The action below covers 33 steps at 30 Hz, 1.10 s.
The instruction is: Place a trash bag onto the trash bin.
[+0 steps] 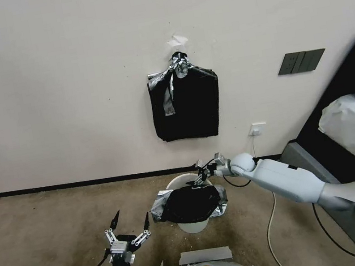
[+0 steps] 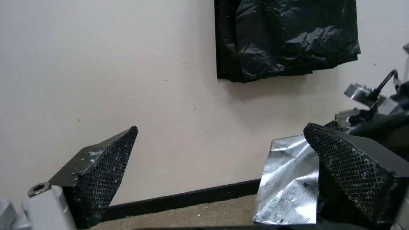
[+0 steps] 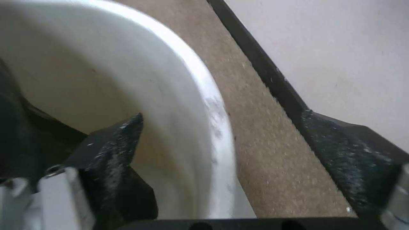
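Trash bag [image 1: 189, 204], lower centre: thin, floppy, slippery; pinch hem. Right gripper [image 1: 199, 177] agape astride trash bin [image 1: 194, 226] rim, empty; left gripper [image 1: 129, 223] wide, empty.

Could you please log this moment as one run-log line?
left gripper: open, beside bin | right gripper: open, straddling trash bin rim | trash bag: draped over bin

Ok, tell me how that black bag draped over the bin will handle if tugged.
The trash bag looks thin and crinkled, so probably floppy and light. Its glossy film may slip. It only half covers the trash bin, so a tug could drag it off.
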Motion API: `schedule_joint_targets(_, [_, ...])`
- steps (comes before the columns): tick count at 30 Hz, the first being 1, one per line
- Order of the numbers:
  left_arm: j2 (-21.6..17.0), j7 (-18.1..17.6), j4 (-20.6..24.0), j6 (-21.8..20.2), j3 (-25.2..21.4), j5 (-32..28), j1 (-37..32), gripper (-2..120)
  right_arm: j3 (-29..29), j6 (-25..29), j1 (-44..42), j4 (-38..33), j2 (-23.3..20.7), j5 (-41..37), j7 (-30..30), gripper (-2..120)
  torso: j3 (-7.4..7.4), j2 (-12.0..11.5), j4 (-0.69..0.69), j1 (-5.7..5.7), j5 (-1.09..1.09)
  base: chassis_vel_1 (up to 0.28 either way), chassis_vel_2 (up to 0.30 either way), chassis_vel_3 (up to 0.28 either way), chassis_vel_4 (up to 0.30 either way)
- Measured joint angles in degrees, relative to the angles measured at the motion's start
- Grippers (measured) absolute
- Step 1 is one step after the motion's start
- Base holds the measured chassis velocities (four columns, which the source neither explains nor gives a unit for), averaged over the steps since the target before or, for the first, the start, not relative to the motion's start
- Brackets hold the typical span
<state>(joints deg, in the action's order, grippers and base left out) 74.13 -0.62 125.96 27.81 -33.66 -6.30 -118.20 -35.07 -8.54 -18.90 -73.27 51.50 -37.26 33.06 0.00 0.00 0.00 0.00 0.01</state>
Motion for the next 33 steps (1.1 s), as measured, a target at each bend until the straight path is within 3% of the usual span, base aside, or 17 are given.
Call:
schedule_joint_targets(5, [-0.1, 0.0, 0.2, -0.2, 0.0, -0.3, 0.0, 100, -0.5, 0.3, 0.0, 1.1, 0.3, -0.4, 0.4, 74, 0.0, 0.0, 0.0, 0.0, -0.01, 0.0, 0.0, 0.0, 0.0])
schedule_joint_targets(8, [-0.4, 0.0, 0.6, -1.0, 0.2, -0.7, 0.5, 100, -1.0, 0.3, 0.3, 1.0, 0.3, -1.0, 0.9, 57, 0.0, 0.0, 0.0, 0.0, -0.01, 0.0, 0.0, 0.0, 0.0])
schedule_joint_targets(10, [-0.4, 0.0, 0.6, -1.2, 0.3, -0.8, 0.6, 100, -1.1, 0.3, 0.4, 1.0, 0.2, -1.1, 0.9, 54, 0.0, 0.0, 0.0, 0.0, -0.02, 0.0, 0.0, 0.0, 0.0])
schedule_joint_targets(12, [-0.5, 0.0, 0.6, -1.4, 0.4, -1.0, 0.9, 100, -1.6, 0.3, 0.5, 1.1, 0.3, -1.1, 1.0, 43, 0.0, 0.0, 0.0, 0.0, -0.01, 0.0, 0.0, 0.0, 0.0])
schedule_joint_targets(21, [-2.1, -0.4, 0.6, -1.1, -0.7, -2.5, 0.3, 100, -2.2, 0.9, 0.6, 1.2, 0.0, -1.6, 0.4, 13, 0.0, 0.0, 0.01, 0.0, -0.01, 0.0, 0.0, 0.0, 0.0])
schedule_joint_targets(33, [-1.7, -1.6, 0.9, -2.0, -0.2, -3.3, 1.2, 100, 0.8, -0.9, -2.9, -5.3, -3.8, -6.9, -3.9, 6, 0.0, 0.0, 0.02, 0.0, -0.01, 0.0, 0.0, 0.0, 0.0])
